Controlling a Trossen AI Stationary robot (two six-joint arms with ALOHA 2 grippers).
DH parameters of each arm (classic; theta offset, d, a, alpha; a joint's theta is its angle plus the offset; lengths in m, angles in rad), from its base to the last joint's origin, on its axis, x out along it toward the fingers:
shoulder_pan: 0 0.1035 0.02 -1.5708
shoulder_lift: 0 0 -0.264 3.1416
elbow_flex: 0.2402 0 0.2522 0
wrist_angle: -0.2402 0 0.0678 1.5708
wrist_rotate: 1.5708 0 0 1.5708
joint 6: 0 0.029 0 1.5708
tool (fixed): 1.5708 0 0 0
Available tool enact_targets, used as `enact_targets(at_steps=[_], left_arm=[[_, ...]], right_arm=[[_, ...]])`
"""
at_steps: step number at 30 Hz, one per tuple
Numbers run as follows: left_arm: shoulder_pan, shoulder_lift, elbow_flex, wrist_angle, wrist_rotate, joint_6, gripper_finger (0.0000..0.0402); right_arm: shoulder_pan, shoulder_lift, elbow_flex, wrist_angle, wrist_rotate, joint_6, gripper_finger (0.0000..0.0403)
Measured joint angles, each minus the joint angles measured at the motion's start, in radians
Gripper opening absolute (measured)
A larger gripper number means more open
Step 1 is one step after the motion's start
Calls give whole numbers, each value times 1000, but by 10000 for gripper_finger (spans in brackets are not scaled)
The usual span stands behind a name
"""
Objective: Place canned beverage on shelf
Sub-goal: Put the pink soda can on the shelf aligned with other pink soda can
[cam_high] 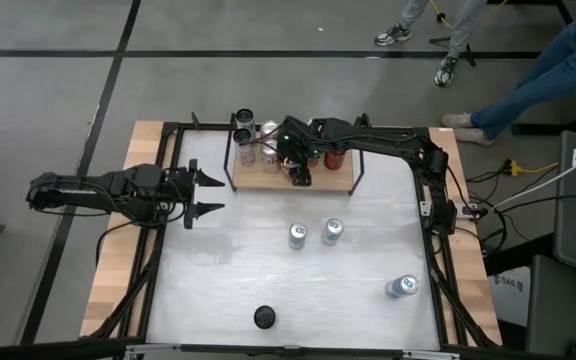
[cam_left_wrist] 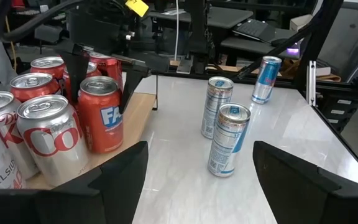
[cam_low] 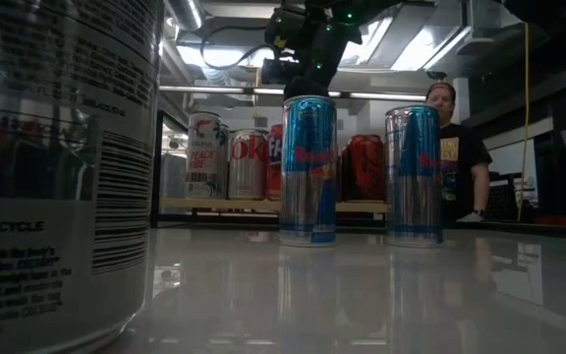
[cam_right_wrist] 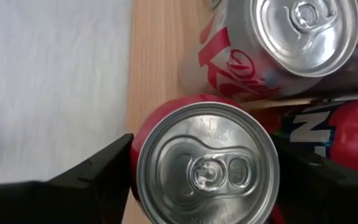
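On the shelf (cam_high: pixel 268 180), at the far side of the table (cam_high: pixel 238 270), the right gripper (cam_right_wrist: pixel 207 171) hangs right over a red can (cam_right_wrist: pixel 207 165). Its two fingers stand apart, one on each side of the can. They look just clear of the sides, so I think the can is standing on the board by itself. It sits near the front edge, touching or almost touching a silver can (cam_right_wrist: pixel 278 43) to its left. More cans crowd in close by.

The left gripper (cam_high: pixel 206 195) waits off to the left of the shelf, well above the table, with its fingers apart and nothing between them.

Three tall blue cans (cam_high: pixel 298 235) stand out on the white table, well apart from the shelf. A dark can (cam_high: pixel 264 317) stands near the front edge.

A can like this is round, smooth and a bit slippery. If it is full it feels heavy for its size. Its walls are thin and will dent if you squeeze too hard. The best place to hold it is around the middle of its side, with one finger on each side. It is tall and narrow, so a small bump could tip it over. The cans beside it stand so close that one knock could push them too.
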Motion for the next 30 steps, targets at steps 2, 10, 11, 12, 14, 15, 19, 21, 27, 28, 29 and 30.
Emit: enact_targets(at_steps=[2,10,11,12,14,15,19,21,27,28,29,30], left_arm=[[0,0,0,0,0,0,283],[0,0,0,0,0,0,283],[0,0,0,0,0,0,283],[0,0,0,0,0,0,283],[0,0,0,0,0,0,283],[0,0,0,0,0,0,283],[0,0,0,0,0,0,283],[0,0,0,0,0,0,283],[0,0,0,0,0,0,283],[0,0,0,0,0,0,283],[0,0,0,0,0,0,283],[0,0,0,0,0,0,283]], right_arm=[[0,0,0,0,0,0,306],[1,0,0,-10,0,0,331],[1,0,0,-10,0,0,333],[1,0,0,-10,1,0,334],[1,0,0,-10,1,0,335],[1,0,0,-10,1,0,336],[1,0,1,-10,1,0,336],[1,0,1,-10,1,0,337],[1,0,2,-10,2,0,337],[1,-1,2,-11,2,0,337],[1,-2,2,-11,3,-1,337],[1,-3,2,-10,8,-1,337]])
